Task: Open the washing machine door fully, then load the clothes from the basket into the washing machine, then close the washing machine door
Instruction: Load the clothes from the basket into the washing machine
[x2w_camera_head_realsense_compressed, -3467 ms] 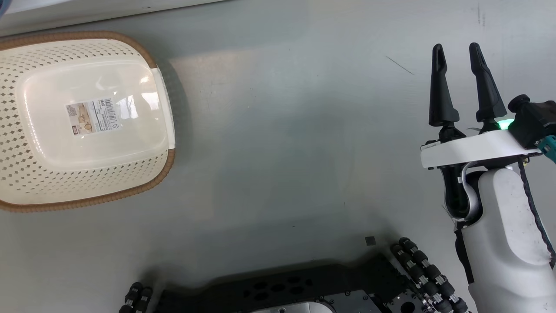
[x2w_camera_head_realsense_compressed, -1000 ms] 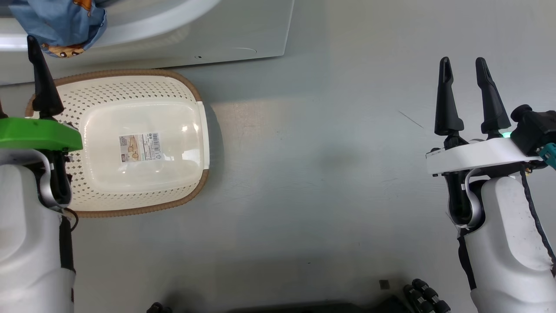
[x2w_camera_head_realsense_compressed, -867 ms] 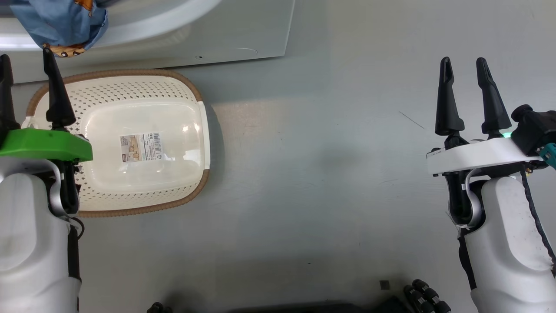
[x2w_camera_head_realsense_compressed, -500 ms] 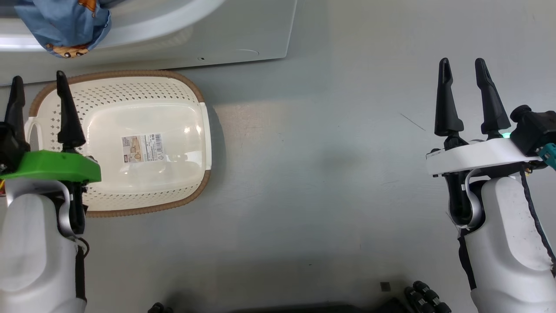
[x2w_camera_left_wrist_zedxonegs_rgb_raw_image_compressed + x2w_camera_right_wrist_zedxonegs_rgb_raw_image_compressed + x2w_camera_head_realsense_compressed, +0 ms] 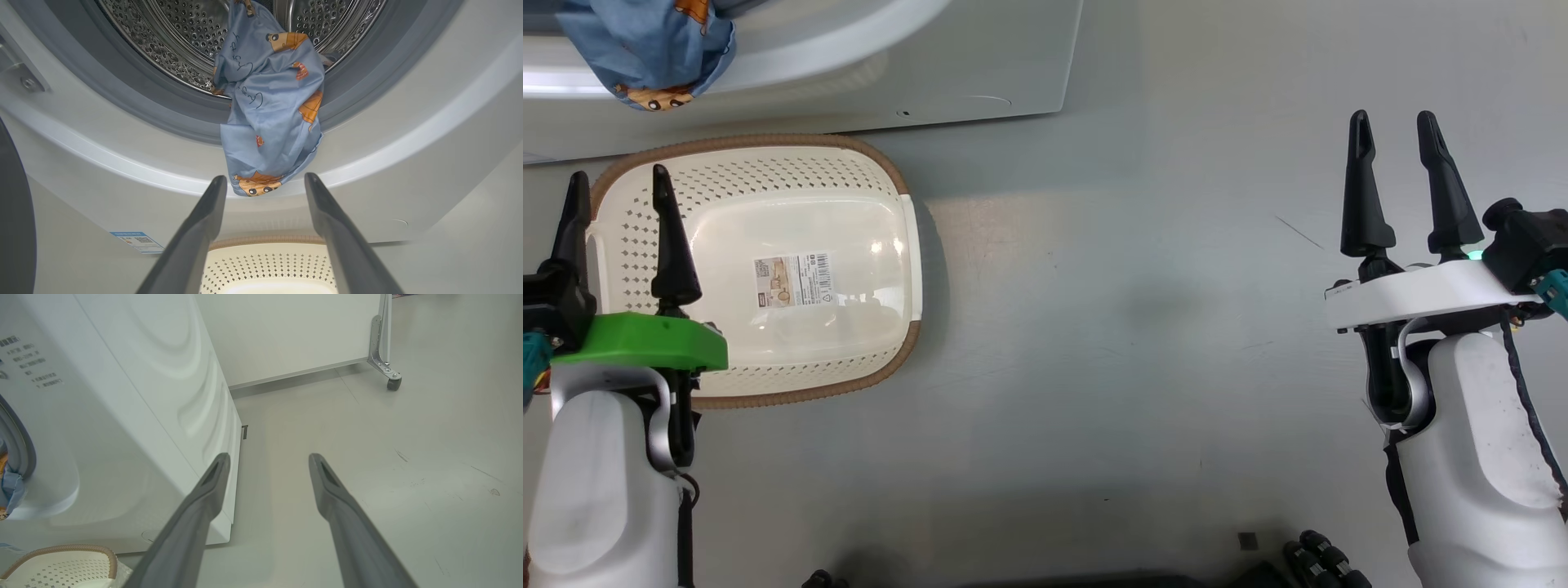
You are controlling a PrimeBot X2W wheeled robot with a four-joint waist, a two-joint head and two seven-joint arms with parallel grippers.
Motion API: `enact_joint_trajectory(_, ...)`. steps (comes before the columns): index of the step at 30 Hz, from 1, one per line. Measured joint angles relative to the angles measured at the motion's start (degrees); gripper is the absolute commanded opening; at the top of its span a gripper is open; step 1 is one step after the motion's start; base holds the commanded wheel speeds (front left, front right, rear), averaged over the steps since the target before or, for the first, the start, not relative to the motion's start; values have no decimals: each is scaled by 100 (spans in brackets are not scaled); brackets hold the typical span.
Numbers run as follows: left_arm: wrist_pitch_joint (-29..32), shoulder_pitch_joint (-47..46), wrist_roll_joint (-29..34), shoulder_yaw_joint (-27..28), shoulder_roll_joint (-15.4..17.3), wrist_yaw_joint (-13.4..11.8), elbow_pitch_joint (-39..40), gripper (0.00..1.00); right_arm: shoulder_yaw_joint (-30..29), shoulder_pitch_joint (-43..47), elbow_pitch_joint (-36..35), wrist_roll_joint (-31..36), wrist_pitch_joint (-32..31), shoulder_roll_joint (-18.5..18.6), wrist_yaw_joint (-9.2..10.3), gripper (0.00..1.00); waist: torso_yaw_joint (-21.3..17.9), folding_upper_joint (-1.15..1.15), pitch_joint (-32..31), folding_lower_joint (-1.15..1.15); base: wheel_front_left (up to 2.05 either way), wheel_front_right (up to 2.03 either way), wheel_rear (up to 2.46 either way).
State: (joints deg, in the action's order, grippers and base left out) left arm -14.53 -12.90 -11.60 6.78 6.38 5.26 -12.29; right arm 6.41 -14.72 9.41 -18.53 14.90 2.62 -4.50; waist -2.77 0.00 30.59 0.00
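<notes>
— Where are your hands?
— My left gripper (image 5: 619, 173) hangs above the left end of the basket (image 5: 768, 140), fingers spread wide, gripping nothing. My right gripper (image 5: 1391, 115) is spread and empty too, over bare floor (image 5: 1135, 327), well apart from everything.

— And the basket itself?
— It sits on the floor, its far rim just beside the foot of the washing machine (image 5: 980, 65). A label (image 5: 794, 279) lies on its bottom.

— The clothes?
— The clothes (image 5: 269, 114) drape out of the drum (image 5: 171, 36), over the grey gasket (image 5: 110, 87) and the lower lip of the opening, the tail hanging down the white front.

— The door?
— The dark curved edge at the left border of my left wrist view is probably the washing machine door (image 5: 12, 212), swung out.

— Room to move?
— Open floor runs right of the basket and past the machine's right corner, up to a white panel (image 5: 286, 330) on a castor (image 5: 394, 381).
</notes>
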Motion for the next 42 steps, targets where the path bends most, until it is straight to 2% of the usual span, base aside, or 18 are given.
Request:
enact_joint_trajectory(29, 0, 114, 49, 74, -151, -31, 167, 100, -7, 19, 115, 318, 0, 0, -15, 100, 15, 0, -66, 0, 0, 0, 0)
enact_joint_trajectory(42, 0, -174, 38, 92, -43, 25, -36, 100, 96, 19, 135, 236, 0, 0, -15, 100, -76, 0, -85, 0, 0, 0, 0)
